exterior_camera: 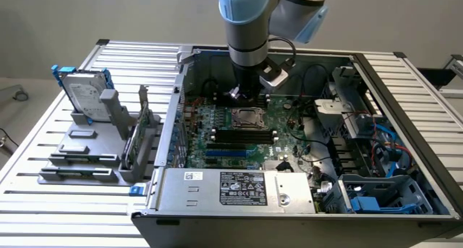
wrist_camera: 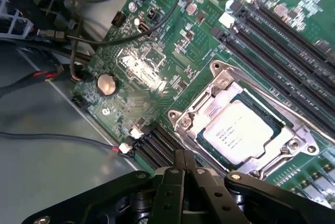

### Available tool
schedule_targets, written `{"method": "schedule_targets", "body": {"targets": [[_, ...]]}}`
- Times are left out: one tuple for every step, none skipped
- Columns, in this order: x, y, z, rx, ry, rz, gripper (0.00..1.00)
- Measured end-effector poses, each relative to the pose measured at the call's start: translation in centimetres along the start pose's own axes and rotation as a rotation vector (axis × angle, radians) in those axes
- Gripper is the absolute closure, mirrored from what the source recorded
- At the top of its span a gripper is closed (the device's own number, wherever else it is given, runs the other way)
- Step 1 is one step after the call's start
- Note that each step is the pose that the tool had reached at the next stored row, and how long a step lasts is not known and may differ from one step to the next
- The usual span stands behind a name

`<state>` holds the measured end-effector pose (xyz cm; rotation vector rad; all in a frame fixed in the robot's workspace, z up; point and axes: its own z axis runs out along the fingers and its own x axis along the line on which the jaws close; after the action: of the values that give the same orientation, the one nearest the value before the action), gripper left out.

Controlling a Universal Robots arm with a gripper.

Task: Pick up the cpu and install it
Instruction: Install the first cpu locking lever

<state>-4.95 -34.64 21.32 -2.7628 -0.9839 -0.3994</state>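
Cpu flat in socket, face up

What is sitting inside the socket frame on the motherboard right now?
The cpu lies flat inside the socket frame, metal top showing. The shut gripper hovers beside it, holding nothing. The contacts underneath are covered.

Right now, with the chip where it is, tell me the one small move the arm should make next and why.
Probably a short straight lift away from the board. The cpu already lies flat inside the socket frame, and the gripper is shut with nothing between its fingers, hanging just above the motherboard beside the socket. Rising first should keep the fingers clear of the frame and nearby cables.
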Motion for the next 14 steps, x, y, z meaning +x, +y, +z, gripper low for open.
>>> {"method": "schedule_targets", "body": {"targets": [[-0.2, 0.24, -0.18, 0.0005, -0.0011, 0.001, 0.89], [-0.3, 0.45, -0.32, 0.0009, -0.0021, 0.003, 0.89], [-0.4, 0.65, -0.46, 0.0015, -0.0030, 0.004, 0.89], [-0.6, 0.85, -0.59, 0.0021, -0.0040, 0.005, 0.89], [-0.7, 1.05, -0.75, 0.0030, -0.0054, 0.006, 0.89], [-0.8, 1.23, -0.93, 0.0042, -0.0074, 0.008, 0.89], [-0.9, 1.41, -1.14, 0.0058, -0.0098, 0.010, 0.89], [-1.0, 1.57, -1.36, 0.0074, -0.0121, 0.011, 0.89], [-1.1, 1.75, -1.60, 0.0088, -0.0142, 0.013, 0.89], [-1.2, 1.89, -1.82, 0.0098, -0.0158, 0.014, 0.89], [-1.2, 2.03, -2.08, 0.0107, -0.0173, 0.015, 0.89], [-1.3, 2.16, -2.31, 0.0115, -0.0184, 0.016, 0.89], [-1.3, 2.29, -2.52, 0.0123, -0.0195, 0.017, 0.89], [-1.4, 2.42, -2.70, 0.0129, -0.0204, 0.017, 0.89]]}}
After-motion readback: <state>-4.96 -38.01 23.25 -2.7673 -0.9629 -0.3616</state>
